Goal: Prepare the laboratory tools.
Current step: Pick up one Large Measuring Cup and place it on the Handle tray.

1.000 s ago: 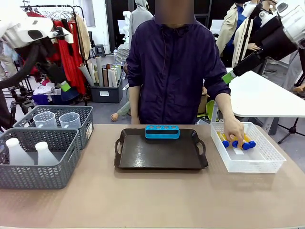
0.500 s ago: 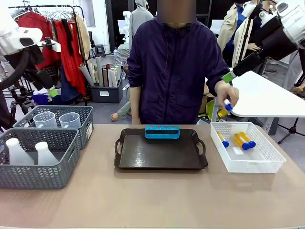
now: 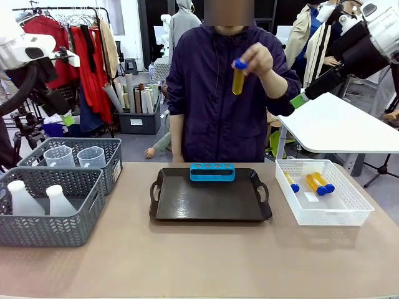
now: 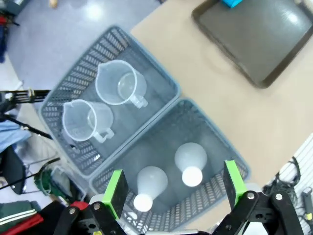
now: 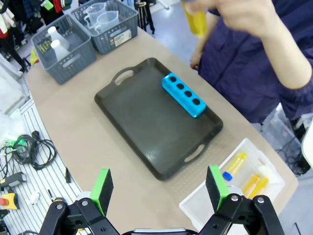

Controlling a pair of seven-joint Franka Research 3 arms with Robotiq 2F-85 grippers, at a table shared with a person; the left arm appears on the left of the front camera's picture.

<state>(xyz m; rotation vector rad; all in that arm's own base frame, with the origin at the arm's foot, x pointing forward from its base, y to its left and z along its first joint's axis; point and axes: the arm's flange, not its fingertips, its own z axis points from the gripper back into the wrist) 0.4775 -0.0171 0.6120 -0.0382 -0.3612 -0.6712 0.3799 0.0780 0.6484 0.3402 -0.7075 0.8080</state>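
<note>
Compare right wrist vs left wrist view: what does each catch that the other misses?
Right wrist view: the person's hand holding up an amber tube, the white basket with more tubes, all four holes of the blue rack, and the right hand, open.
Left wrist view: the left hand, open over the flasks, and a straight-down look into the jugs.
Shared: the tray, blue rack, grey baskets, jugs, flasks.

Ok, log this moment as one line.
person's hand: holding test tube aloft | rack on tray: empty | left fingers: open, above flasks | right fingers: open, high over table
</note>
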